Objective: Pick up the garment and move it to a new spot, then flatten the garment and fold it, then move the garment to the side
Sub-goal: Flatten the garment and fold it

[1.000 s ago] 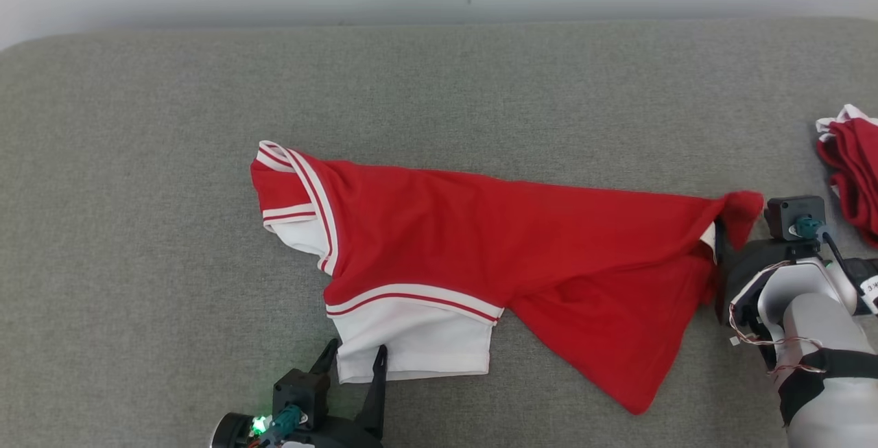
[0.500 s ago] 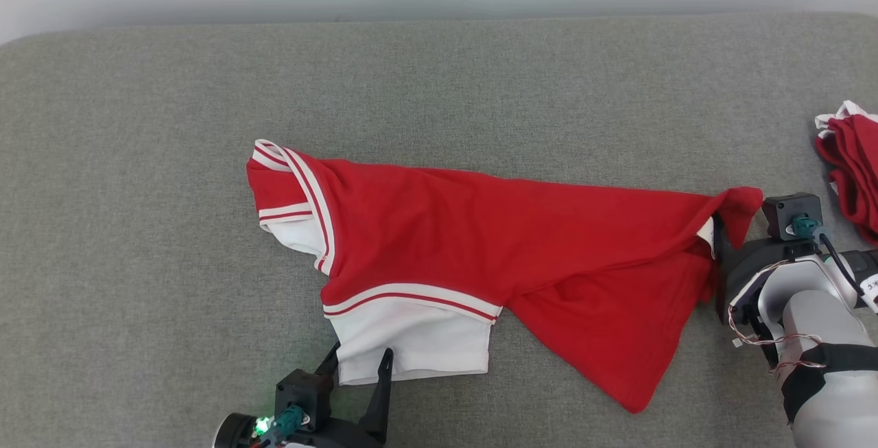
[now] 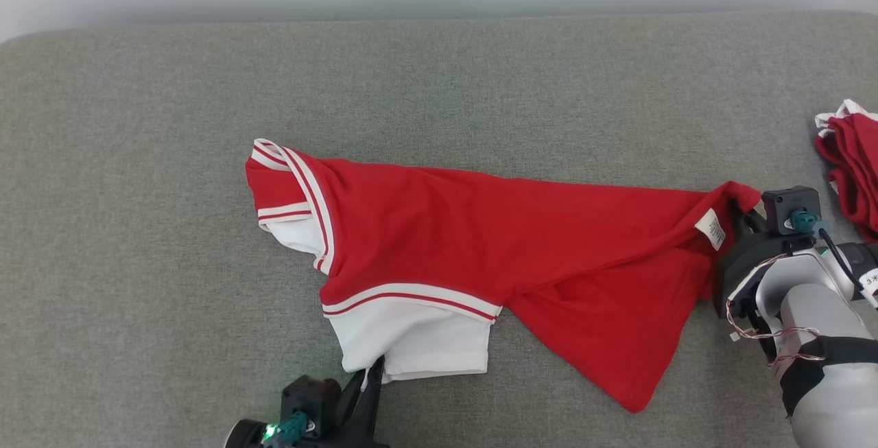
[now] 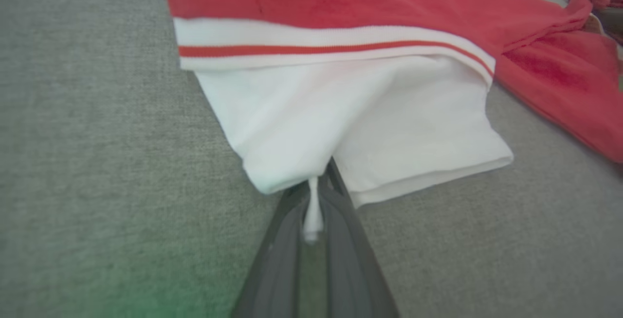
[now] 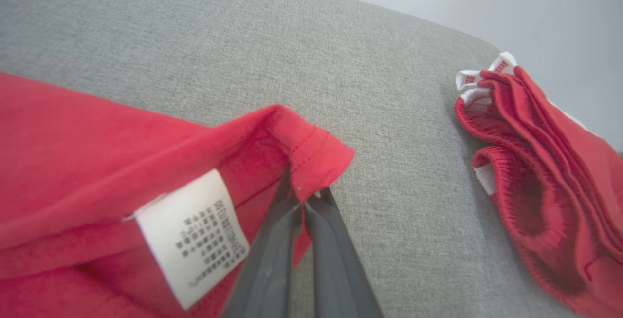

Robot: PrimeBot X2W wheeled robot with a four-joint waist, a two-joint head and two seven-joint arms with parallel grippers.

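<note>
Garment (image 3: 446, 242) looks soft, light, limp: left jaws clamp its white sleeve (image 3: 411, 345) at lower centre, right jaws clamp its red hem (image 3: 742, 194) at right.

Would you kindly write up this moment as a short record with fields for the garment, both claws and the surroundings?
garment: red shirt with white sleeves, lying rumpled, not yet folded
left claw: shut on the white sleeve at its hem
right claw: shut on the shirt's red corner, beside the care label
surface: grey fabric
nearby: red garment pile at the right edge, apart from the shirt
</note>
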